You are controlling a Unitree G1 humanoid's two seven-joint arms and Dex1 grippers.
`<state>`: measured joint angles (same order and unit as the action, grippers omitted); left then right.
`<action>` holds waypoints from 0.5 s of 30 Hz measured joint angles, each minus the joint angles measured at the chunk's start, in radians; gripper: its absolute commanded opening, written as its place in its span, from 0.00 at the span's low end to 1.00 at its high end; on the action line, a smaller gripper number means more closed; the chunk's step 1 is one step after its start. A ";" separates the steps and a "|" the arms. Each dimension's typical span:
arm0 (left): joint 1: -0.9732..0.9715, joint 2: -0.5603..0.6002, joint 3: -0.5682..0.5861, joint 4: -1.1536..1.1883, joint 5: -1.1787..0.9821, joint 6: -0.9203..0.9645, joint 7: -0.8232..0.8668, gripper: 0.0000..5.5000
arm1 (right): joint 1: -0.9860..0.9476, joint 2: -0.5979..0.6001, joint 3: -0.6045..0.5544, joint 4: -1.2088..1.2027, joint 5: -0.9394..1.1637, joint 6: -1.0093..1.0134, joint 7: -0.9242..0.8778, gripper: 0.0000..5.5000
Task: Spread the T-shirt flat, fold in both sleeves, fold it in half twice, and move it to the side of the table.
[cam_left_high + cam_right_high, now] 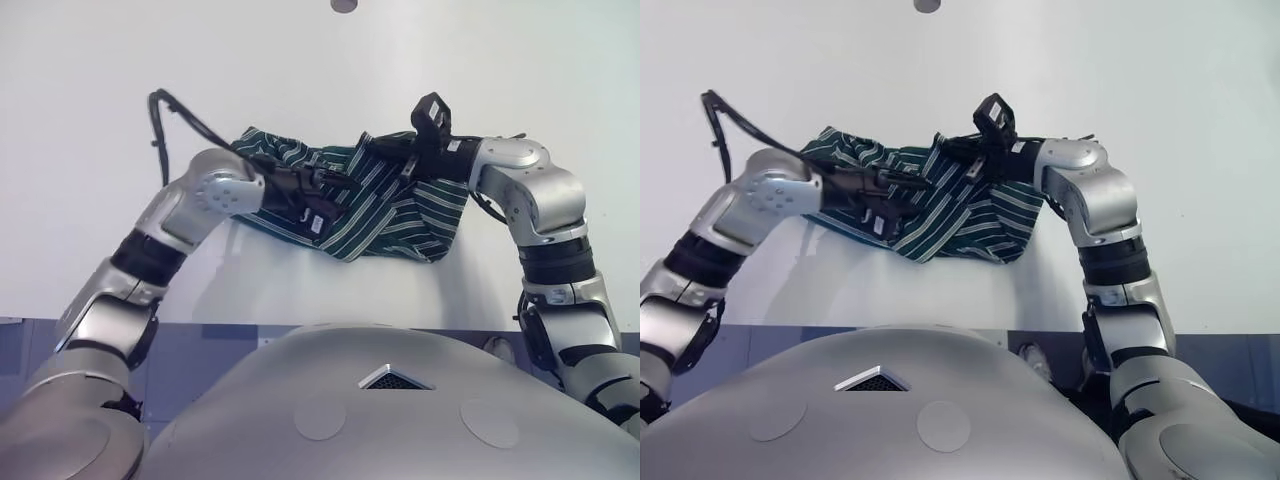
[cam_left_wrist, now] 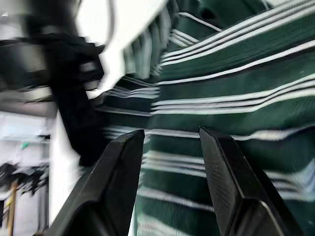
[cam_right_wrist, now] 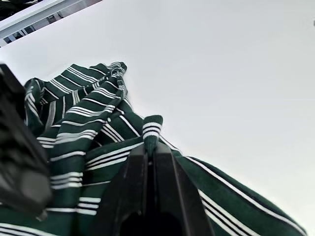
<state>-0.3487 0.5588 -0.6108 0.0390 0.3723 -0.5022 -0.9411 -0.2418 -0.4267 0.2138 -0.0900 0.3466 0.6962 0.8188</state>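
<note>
1. Underneath, a white table [image 1: 520,60] spans the scene from left to right and from near to far.
2. Lying crumpled around the table's middle is the T-shirt [image 1: 400,215], dark green with white stripes. It is bunched rather than spread. Its right part hangs in loose folds towards the near side, and its left part is a low heap.
3. Over the shirt's left part sits the left gripper [image 2: 170,135], its two fingers apart with striped cloth showing between them. Whether they touch the cloth I cannot tell.
4. At the middle of the shirt's far edge, the right gripper [image 3: 149,147] is closed, pinching a small fold of cloth.
5. A small grey disc [image 1: 343,5] lies far back on the table.
</note>
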 measured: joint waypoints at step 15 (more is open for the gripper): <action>-0.191 -0.081 -0.025 0.159 -0.202 0.282 -0.319 0.38 | 0.006 -0.001 0.033 0.000 -0.046 -0.064 -0.005 0.01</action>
<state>-0.5401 0.4780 -0.6355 0.1984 0.1704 -0.2198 -1.2604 -0.2354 -0.4273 0.2471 -0.0897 0.3007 0.6322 0.8138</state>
